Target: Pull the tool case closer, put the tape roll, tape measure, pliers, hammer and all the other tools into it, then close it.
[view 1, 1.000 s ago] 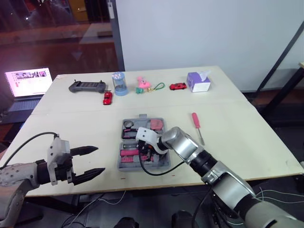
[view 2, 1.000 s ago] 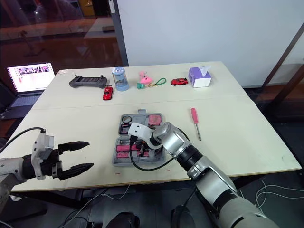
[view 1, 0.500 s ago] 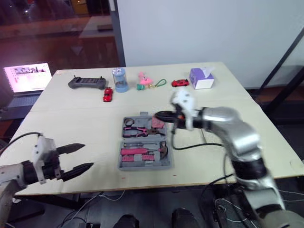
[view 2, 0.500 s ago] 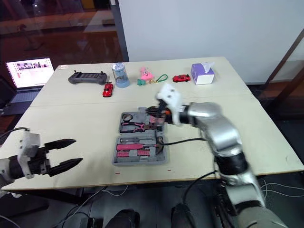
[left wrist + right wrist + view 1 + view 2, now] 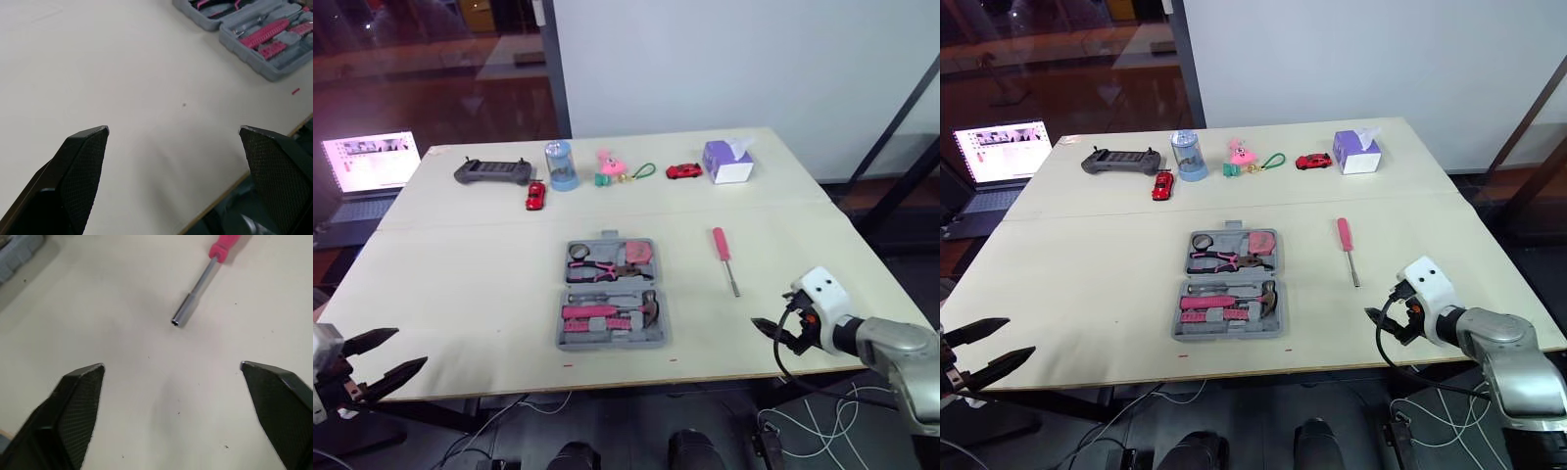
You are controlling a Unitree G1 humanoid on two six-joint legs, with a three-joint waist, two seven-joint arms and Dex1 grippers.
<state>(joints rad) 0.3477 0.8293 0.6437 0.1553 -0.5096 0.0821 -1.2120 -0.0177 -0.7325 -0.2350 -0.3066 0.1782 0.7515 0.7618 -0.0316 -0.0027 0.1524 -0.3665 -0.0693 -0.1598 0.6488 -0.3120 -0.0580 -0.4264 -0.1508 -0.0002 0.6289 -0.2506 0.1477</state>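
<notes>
The tool case (image 5: 1230,334) lies open in the middle of the table (image 5: 489,264), its trays holding pink-handled tools. The one tool left outside it is the screwdriver (image 5: 724,260), on the bare top to the right of the case and clear of it. Its long axis runs roughly parallel to the case's right side, with the pink handle at the far end and the metal shaft pointing back toward the robot. The right claw (image 5: 171,365) hovers further out to the right of the case, about level with its near edge. Its fingers (image 5: 73,396) are spread wide and hold nothing, and the shaft's tip lies just ahead of the gap between them. The left claw (image 5: 409,349), equally wide and empty, hangs well off to the left of the case, so the whole case sits between it and the screwdriver. The right arm is plainly the nearer one (by a good margin). I judge the reach goes forward and a little in toward the case, with the wrist turned so the fingers close across the screwdriver rather than along it.
</notes>
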